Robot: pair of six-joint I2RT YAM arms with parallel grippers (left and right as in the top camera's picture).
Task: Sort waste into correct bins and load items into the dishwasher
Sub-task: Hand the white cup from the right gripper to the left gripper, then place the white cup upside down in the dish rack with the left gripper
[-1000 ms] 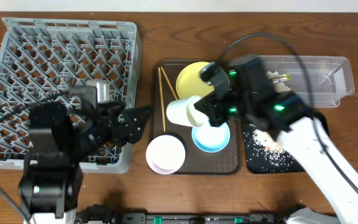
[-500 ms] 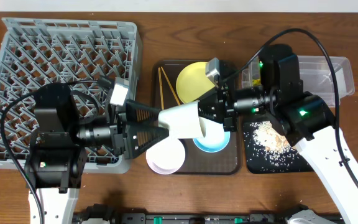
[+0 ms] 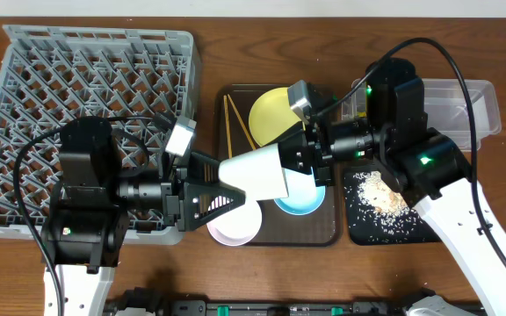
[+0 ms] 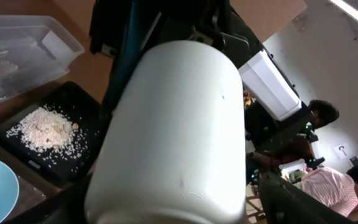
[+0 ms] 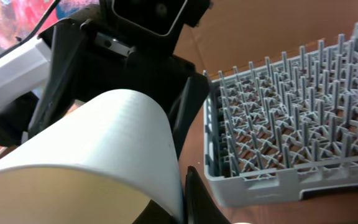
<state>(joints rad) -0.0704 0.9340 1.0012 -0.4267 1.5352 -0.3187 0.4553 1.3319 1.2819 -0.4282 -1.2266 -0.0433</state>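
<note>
A tall white cup (image 3: 257,171) hangs on its side above the brown serving tray (image 3: 323,235). My right gripper (image 3: 304,165) is shut on its rim, which shows pinched between the fingers in the right wrist view (image 5: 182,199). My left gripper (image 3: 234,180) stands open around the cup's base (image 4: 173,124), with a sliver of gap on one side. On the tray lie a yellow plate (image 3: 271,110), a light blue bowl (image 3: 304,200), a white bowl (image 3: 234,218) and chopsticks (image 3: 234,123). The grey dish rack (image 3: 86,88) stands at the left.
The black tray (image 3: 385,224) at the right holds beige food scraps (image 3: 376,189). Behind it sits the clear tub (image 3: 464,110) with a small wrapper (image 3: 393,110) in it. The rack's near corner (image 5: 253,180) lies left of the cup. Cables trail from both arms.
The left gripper has carried the cup left over the tray. The right gripper has swung right from the rack, the left gripper's jaws now around the cup's base and slightly narrower.
</note>
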